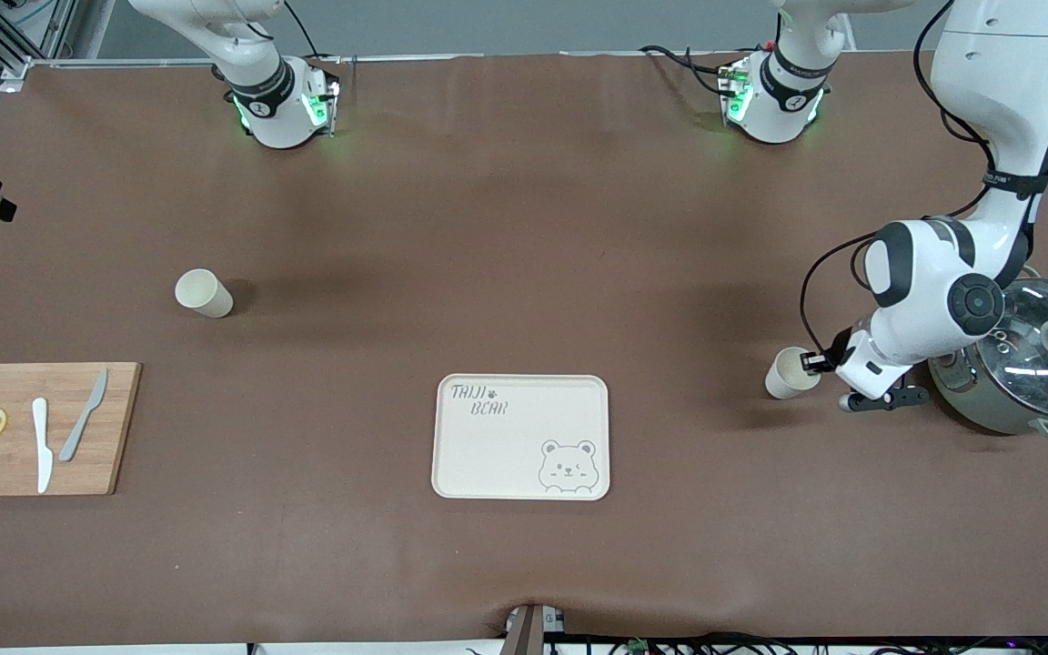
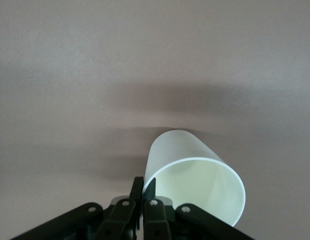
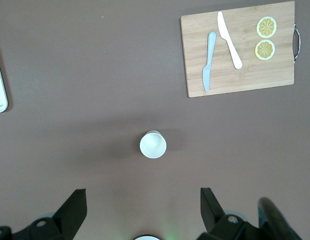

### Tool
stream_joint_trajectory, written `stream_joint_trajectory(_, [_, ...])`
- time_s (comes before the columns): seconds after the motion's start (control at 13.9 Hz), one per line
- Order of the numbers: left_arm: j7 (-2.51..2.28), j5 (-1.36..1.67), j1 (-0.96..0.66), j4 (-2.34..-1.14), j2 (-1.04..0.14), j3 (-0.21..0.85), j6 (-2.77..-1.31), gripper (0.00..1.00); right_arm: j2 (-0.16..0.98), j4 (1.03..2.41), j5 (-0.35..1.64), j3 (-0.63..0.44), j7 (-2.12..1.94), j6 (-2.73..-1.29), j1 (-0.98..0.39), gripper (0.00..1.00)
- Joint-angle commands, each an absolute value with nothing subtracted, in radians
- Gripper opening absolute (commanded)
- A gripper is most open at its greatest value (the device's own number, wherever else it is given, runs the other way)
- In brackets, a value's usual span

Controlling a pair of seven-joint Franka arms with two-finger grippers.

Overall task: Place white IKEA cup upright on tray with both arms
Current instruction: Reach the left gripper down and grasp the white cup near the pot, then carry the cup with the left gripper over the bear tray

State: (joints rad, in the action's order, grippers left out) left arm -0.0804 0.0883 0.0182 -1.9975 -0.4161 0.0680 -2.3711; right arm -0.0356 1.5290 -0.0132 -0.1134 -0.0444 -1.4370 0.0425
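Cup at the left arm's end: the white cup (image 1: 791,372) is upright in the left gripper, toward the left arm's end from the tray (image 1: 521,437), mouth facing up.
Left gripper: the left gripper (image 1: 817,363) is at this cup's rim; in the left wrist view its fingers (image 2: 137,192) are pinched on the wall of the rim (image 2: 195,161), one outside and one just inside, so you are holding the cup.
Step in hand, as I judge it: lift, keep the mouth upward, then carry to the tray. Raise it first so the base does not drag; a thin rim pinch may let the cup swing, so move slowly.
Edges: the lidded pot (image 1: 1024,368) sits just beside the left arm's wrist, away from the tray; keep the elbow from sweeping into it.
Open room: bare surface between this cup and the tray.
Second cup: another white cup (image 1: 203,293) lies toward the right arm's end from the tray.
Right gripper: the right gripper (image 3: 145,210) hangs high over that cup, fingers spread wide, holding nothing.
Cutting board: the cutting board (image 1: 37,428), well apart from the tray, is no obstacle.
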Motion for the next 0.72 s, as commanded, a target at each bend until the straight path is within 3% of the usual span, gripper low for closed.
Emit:
stream_joint_trajectory(0.0, [-0.078,0.107,0.017,-1.904,-0.423,0.083,-2.268,0.0,-0.026,1.509,0.003,-0.112,-0.04,-1.433,0.06,1.0])
stream_joint_trajectory(0.65, [-0.305,0.161,-0.006,-1.8,-0.423,0.218,-2.151,0.0,0.046,1.489,-0.025,-0.114,-0.046,-1.457,0.09,1.0])
